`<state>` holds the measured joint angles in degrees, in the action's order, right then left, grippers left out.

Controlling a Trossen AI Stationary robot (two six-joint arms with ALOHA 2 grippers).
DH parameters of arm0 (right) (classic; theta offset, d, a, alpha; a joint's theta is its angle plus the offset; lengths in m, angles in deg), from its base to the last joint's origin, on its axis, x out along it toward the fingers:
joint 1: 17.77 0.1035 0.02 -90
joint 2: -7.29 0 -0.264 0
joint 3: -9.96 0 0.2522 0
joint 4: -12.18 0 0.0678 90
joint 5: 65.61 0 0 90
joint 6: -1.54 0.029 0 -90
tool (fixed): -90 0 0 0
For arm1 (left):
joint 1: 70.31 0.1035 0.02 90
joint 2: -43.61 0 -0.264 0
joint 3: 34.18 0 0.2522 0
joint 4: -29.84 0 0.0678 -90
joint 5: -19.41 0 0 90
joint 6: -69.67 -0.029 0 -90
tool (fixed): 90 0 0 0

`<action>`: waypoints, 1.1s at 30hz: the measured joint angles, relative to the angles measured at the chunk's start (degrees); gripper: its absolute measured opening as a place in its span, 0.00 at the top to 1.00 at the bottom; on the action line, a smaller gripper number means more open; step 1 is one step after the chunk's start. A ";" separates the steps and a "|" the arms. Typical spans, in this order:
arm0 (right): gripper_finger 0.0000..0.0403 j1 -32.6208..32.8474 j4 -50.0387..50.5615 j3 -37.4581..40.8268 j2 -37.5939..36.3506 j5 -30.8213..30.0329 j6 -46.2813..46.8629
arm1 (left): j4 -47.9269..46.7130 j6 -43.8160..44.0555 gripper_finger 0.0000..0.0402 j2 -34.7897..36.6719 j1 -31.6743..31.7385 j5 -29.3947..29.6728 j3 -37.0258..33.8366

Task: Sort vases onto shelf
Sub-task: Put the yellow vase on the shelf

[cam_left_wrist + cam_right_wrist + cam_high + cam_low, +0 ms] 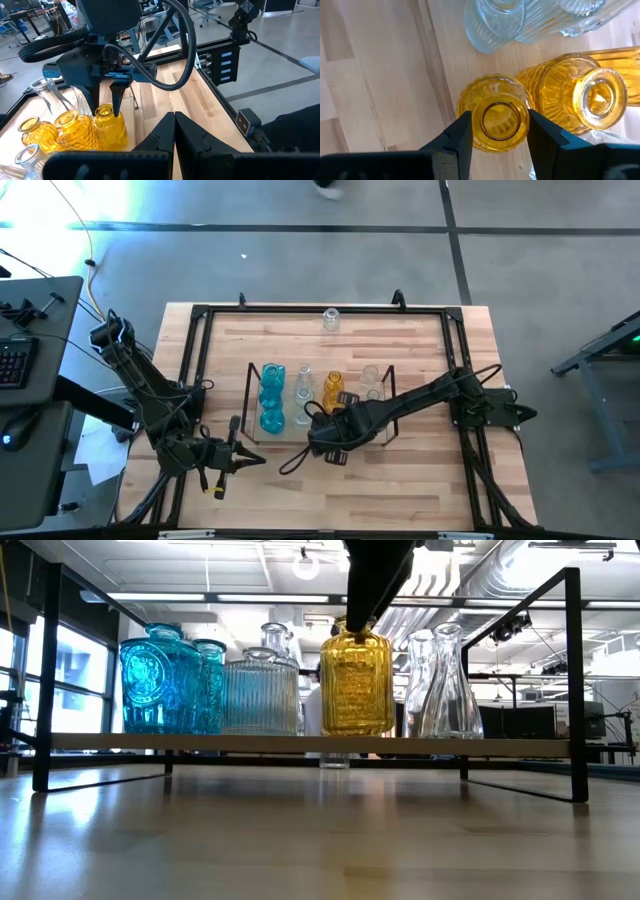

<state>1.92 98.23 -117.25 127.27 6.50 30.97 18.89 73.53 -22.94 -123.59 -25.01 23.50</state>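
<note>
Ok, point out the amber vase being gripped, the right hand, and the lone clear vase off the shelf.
amber vase (496, 119), right wrist view, mouth rim.
right hand (497, 131), right wrist view, between fingertips.
lone clear vase (331, 319), high view, body.

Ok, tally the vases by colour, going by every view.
Blue vases: 3
Amber vases: 3
Clear vases: 5, one standing apart from the rest
Total: 11

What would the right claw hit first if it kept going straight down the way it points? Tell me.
The amber vase it already straddles: the right claw points down over its neck, so it would press into the vase's shoulders, then the shelf surface beneath it, though exact depth is unclear.
</note>
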 joint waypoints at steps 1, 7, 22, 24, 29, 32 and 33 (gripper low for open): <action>0.69 -0.12 -0.03 0.00 0.00 -0.03 0.37 | 0.01 0.01 1.00 -0.02 0.00 -0.01 0.00; 0.69 -0.20 -0.77 0.00 0.00 -0.72 1.26 | 0.02 0.02 1.00 0.00 0.01 -0.02 0.00; 0.66 -0.20 -0.72 0.00 0.00 -0.65 2.73 | 0.04 0.50 1.00 -0.02 -0.01 -0.02 0.00; 0.66 -0.20 -0.72 0.00 0.00 -0.33 2.75 | 0.04 0.55 1.00 0.00 0.01 -0.02 0.00; 0.66 -0.20 -0.72 0.00 0.00 0.49 2.90 | 0.04 0.59 1.00 -0.02 0.00 -0.02 0.00; 0.66 -0.20 -0.53 0.00 0.00 1.25 3.17 | 0.04 0.61 1.00 0.00 -0.01 -0.02 0.00; 0.66 -0.20 -0.41 0.00 0.00 1.64 3.20 | 0.04 0.61 1.00 -0.01 -0.01 -0.02 0.00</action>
<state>1.71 97.82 -117.25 127.27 8.14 34.17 18.93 74.14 -22.95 -123.60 -25.03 23.50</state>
